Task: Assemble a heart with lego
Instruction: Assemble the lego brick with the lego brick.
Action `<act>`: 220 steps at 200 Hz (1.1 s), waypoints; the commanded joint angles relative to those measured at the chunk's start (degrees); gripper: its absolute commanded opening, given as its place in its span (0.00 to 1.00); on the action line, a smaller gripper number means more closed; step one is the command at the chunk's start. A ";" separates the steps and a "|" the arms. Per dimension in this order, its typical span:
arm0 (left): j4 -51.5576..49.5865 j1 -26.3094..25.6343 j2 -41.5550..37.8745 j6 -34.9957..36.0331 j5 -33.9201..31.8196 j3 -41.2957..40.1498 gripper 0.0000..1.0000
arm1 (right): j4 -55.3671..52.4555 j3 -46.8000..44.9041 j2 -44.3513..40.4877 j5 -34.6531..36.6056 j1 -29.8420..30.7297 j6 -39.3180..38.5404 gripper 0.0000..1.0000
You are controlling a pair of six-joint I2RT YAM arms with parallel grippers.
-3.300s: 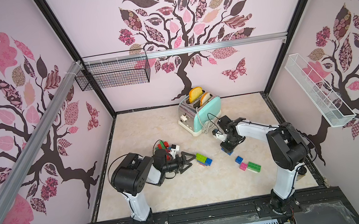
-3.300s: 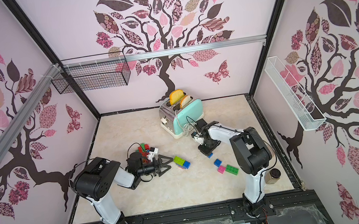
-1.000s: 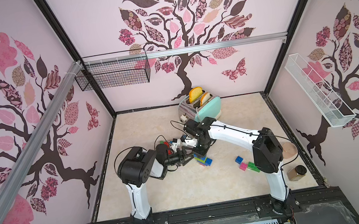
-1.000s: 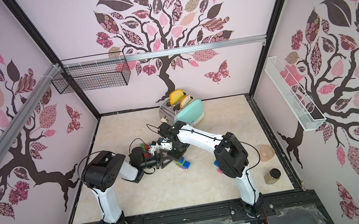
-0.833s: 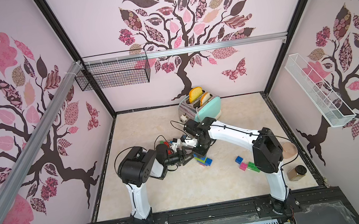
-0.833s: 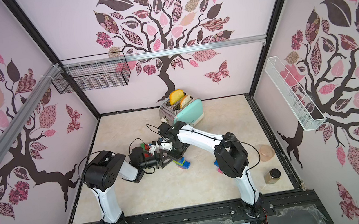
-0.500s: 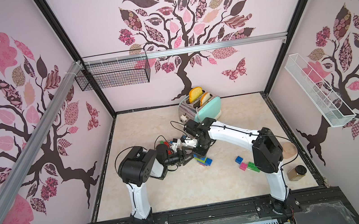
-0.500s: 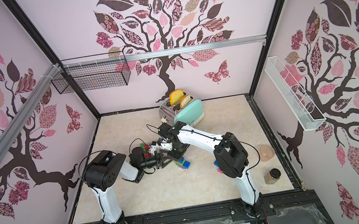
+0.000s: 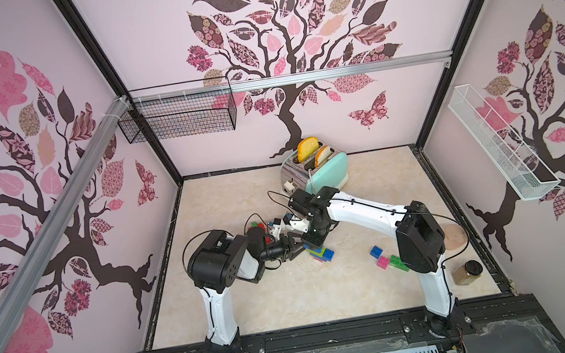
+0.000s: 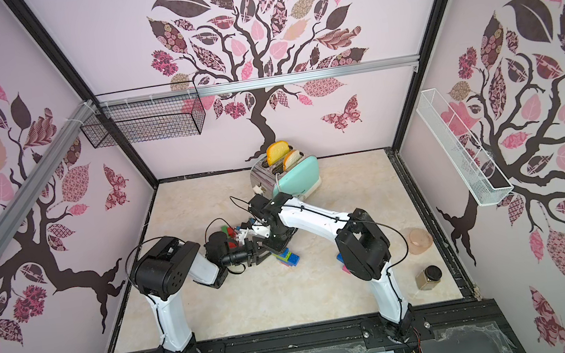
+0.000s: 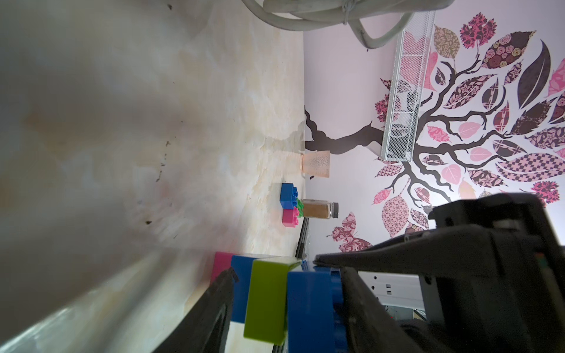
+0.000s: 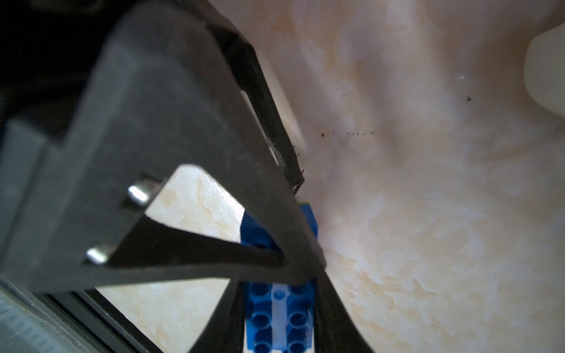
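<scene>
On the marble desk (image 9: 289, 295) my two arms meet over the lego stack (image 9: 322, 253) in the middle, well apart from the loose bricks (image 9: 383, 261) by my right base — the heart is barely begun, I judge. My left jaws stand part-open either side of the stack, likely to steady it, while my right jaws are clamped on the blue brick (image 12: 279, 308) atop it, seemingly to press it home

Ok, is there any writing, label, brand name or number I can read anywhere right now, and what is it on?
None: no text can be read in any view.
Toaster, jar, blue brick, other bricks: no lettering shows; any marks on them are too small to read.
</scene>
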 commanded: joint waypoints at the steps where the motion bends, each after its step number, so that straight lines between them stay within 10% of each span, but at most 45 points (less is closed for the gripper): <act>1: 0.22 -0.37 0.72 0.01 0.82 0.04 0.57 | 2.36 -0.22 0.33 0.09 0.68 0.05 0.21; 122: 0.23 -0.41 0.77 0.18 0.79 -0.09 0.45 | 3.28 -2.74 0.63 0.30 0.90 -0.57 0.21; 220: 0.21 -1.43 0.96 -0.65 1.41 -0.87 0.59 | 5.76 -5.66 -1.30 0.70 0.95 -0.92 0.21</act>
